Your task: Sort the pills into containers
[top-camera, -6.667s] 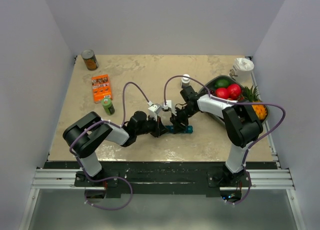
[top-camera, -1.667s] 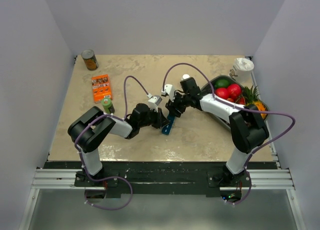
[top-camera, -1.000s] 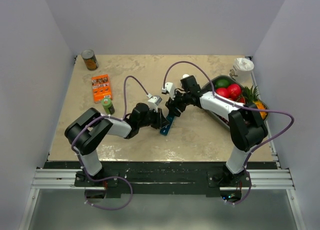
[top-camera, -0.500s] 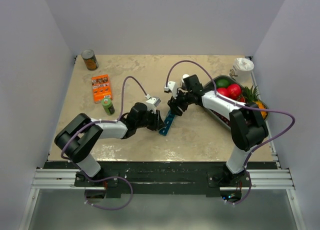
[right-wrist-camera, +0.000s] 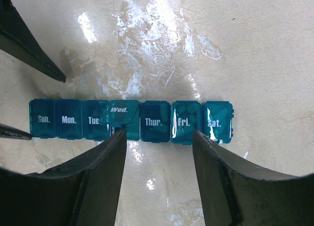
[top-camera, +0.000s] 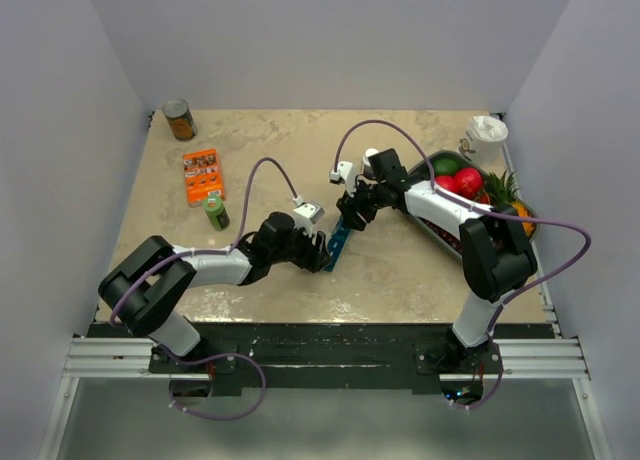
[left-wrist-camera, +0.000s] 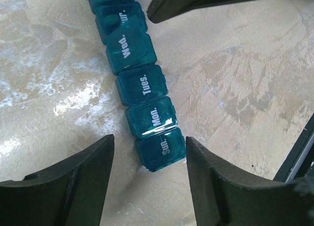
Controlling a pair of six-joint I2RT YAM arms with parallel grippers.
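Overhead, the containers point(top-camera: 337, 245) blur; wrist views show Wed. lid point(right-wrist-camera: 120, 113) seemingly lifted.

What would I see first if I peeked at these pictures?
Probably the bright teal pill strip in the middle of the table, with the left tool open around its Sun. end and the right tool open by the Thur. and Fri. boxes. Its Wed. lid is tipped up. After that, the red fruits at the table's right edge.
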